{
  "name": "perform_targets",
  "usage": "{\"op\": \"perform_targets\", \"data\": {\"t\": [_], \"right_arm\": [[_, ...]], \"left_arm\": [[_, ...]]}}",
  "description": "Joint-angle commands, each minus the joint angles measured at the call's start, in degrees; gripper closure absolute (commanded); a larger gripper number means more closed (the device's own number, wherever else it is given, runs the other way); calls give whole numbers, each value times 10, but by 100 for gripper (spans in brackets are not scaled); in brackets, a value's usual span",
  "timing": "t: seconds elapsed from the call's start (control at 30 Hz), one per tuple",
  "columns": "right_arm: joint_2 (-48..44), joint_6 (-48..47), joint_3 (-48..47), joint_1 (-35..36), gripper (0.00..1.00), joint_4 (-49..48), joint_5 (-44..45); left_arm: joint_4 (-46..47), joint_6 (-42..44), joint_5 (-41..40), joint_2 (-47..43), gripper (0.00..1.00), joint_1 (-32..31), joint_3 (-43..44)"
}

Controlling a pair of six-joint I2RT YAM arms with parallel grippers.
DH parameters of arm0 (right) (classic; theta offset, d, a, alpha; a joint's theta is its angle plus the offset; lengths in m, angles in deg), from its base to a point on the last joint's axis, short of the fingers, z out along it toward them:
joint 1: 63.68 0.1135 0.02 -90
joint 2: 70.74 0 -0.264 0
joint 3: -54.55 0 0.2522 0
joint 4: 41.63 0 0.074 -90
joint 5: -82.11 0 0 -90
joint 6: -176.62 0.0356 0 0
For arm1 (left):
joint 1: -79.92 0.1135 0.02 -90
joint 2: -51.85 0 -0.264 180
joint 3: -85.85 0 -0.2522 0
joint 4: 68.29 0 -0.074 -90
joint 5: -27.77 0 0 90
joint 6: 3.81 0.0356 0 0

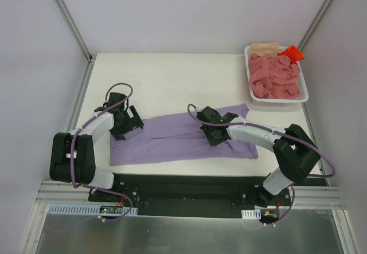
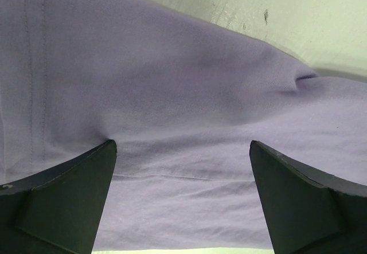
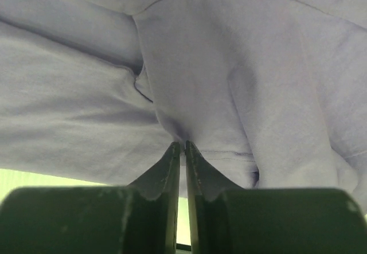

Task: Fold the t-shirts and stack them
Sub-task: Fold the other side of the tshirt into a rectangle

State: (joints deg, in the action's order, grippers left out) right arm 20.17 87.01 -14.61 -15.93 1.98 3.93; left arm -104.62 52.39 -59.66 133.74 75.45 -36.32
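Observation:
A lavender t-shirt (image 1: 172, 142) lies folded into a long band across the table's near middle. My left gripper (image 1: 131, 127) is down at the band's left end, open. In the left wrist view its fingers (image 2: 74, 196) stand wide apart over flat lavender cloth (image 2: 172, 82), holding nothing. My right gripper (image 1: 212, 136) sits on the band right of centre. In the right wrist view its jaws (image 3: 184, 145) are shut on a pinched fold of the lavender cloth (image 3: 229, 65). A salmon-pink t-shirt (image 1: 274, 77), a beige one (image 1: 264, 47) and an orange-red one (image 1: 291, 52) lie in the basket.
The white plastic basket (image 1: 305, 95) stands at the table's back right corner. Bare white table (image 1: 172, 82) stretches behind the lavender shirt. Metal frame posts rise at the back corners, and the arm bases sit on a black plate at the near edge.

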Motion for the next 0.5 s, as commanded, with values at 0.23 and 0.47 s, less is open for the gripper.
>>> {"op": "perform_targets", "data": {"t": [0.23, 0.47], "right_arm": [[-23, 23, -18, 8, 100, 28, 3], [-68, 54, -21, 8, 100, 43, -28]], "left_arm": [[9, 5, -4, -9, 1, 1, -9], [10, 4, -1, -9, 1, 1, -11]]}}
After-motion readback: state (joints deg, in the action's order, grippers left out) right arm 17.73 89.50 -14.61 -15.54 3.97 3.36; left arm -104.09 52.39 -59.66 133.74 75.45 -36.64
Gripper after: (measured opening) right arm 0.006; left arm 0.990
